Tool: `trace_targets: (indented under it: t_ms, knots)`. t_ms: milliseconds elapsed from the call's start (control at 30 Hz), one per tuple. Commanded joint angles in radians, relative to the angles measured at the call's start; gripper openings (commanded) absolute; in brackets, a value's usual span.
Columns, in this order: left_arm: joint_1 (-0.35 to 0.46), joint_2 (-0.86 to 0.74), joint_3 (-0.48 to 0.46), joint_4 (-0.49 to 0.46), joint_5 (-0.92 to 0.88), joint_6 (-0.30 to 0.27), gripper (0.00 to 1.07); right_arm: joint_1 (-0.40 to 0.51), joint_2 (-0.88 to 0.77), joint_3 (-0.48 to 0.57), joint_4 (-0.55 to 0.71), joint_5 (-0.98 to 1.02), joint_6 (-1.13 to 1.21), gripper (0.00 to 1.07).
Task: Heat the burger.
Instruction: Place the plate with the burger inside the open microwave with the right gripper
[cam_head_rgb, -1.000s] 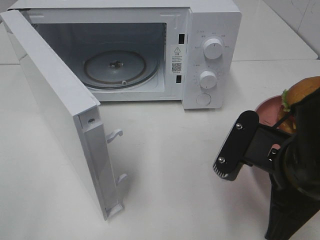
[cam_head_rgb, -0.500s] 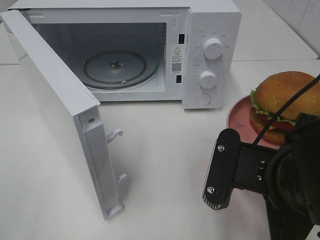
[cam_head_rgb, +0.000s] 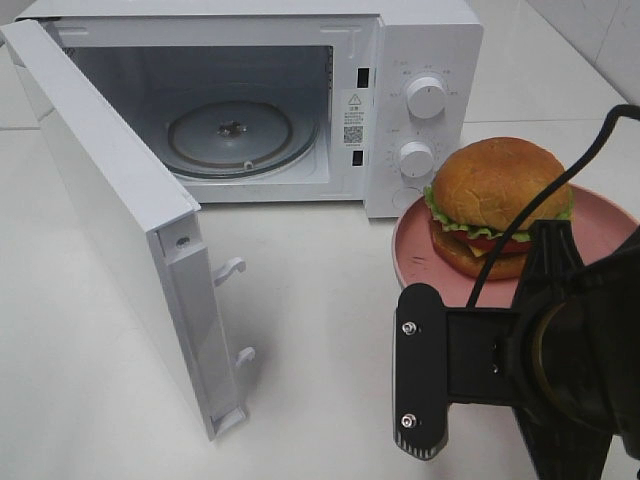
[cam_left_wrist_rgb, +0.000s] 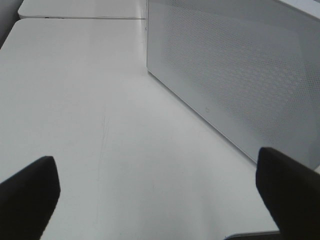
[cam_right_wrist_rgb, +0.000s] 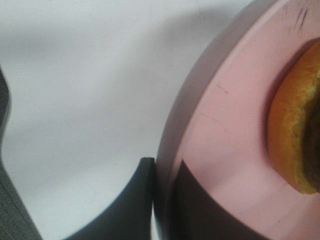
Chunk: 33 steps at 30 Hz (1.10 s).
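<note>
While right gripper (cam_right_wrist_rgb: 161, 169) pinches plate (cam_right_wrist_rgb: 230, 125) rim, left gripper (cam_left_wrist_rgb: 157, 192) spread over white table (cam_left_wrist_rgb: 75, 100).

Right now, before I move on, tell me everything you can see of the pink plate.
The pink plate is round and smooth, with a shallow raised rim and a few faint scuffs. It sits level in front of the microwave, by its dials, carrying the burger. The right gripper is shut on its near rim, one finger above, one below. A shadow beneath suggests it is off the table.
</note>
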Motion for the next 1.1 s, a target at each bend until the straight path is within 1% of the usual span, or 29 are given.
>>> trace_targets:
  t_ms: [33, 133, 333, 533, 633, 700, 800, 867, 967, 1033, 1100]
  knots:
    - [0.002, -0.023, 0.001, -0.006, -0.009, -0.006, 1.00, 0.007, -0.009, 0.002, -0.106, -0.020, -0.018, 0.03]
    - [0.002, -0.023, 0.001, -0.006, -0.009, -0.006, 1.00, 0.007, -0.009, 0.002, -0.108, -0.039, -0.037, 0.03]
    - [0.002, -0.023, 0.001, -0.006, -0.009, -0.006, 1.00, 0.007, -0.008, 0.002, -0.107, -0.055, -0.176, 0.03]
    - [0.002, -0.023, 0.001, -0.006, -0.009, -0.006, 1.00, 0.007, -0.008, 0.002, -0.121, -0.070, -0.190, 0.03]
    - [0.002, -0.023, 0.001, -0.006, -0.009, -0.006, 1.00, 0.003, -0.008, 0.002, -0.134, -0.110, -0.231, 0.03]
    - [0.002, -0.023, 0.001, -0.006, -0.009, -0.006, 1.00, 0.003, -0.008, 0.002, -0.134, -0.180, -0.290, 0.03]
    - [0.002, -0.023, 0.001, -0.006, -0.009, -0.006, 1.00, 0.003, -0.008, 0.002, -0.134, -0.193, -0.296, 0.03]
    - [0.002, -0.023, 0.001, -0.006, -0.009, -0.006, 1.00, -0.050, -0.008, 0.002, -0.123, -0.258, -0.314, 0.03]
    - [0.002, -0.023, 0.001, -0.006, -0.009, -0.006, 1.00, -0.063, -0.008, 0.002, -0.122, -0.271, -0.332, 0.03]
    - [0.002, -0.023, 0.001, -0.006, -0.009, -0.006, 1.00, -0.117, -0.008, 0.002, -0.102, -0.329, -0.447, 0.03]
    - [0.002, -0.023, 0.001, -0.006, -0.009, -0.006, 1.00, -0.128, -0.008, 0.002, -0.097, -0.340, -0.470, 0.03]
